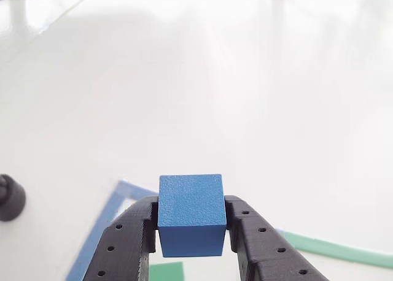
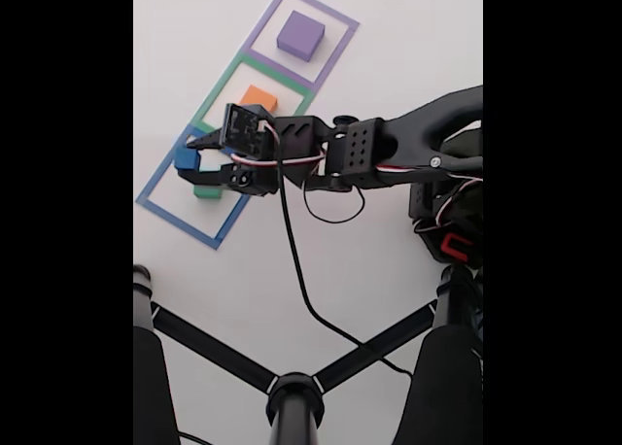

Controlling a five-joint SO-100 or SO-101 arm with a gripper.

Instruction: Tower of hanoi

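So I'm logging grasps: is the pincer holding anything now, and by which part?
Yes: the pincer holds the small blue cube, its fingers pressing the cube's two opposite side faces.

Small matte blue cube btwn black perforated jaws. Glossy white tabletop. Matte green block, orange block, purple block. Taped square outlines: blue, green, purple.

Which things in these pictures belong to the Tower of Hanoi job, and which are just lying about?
Belong to the job:
blue cube, held in the gripper
green block
orange block
purple block

Just lying about:
black cable
black stand legs
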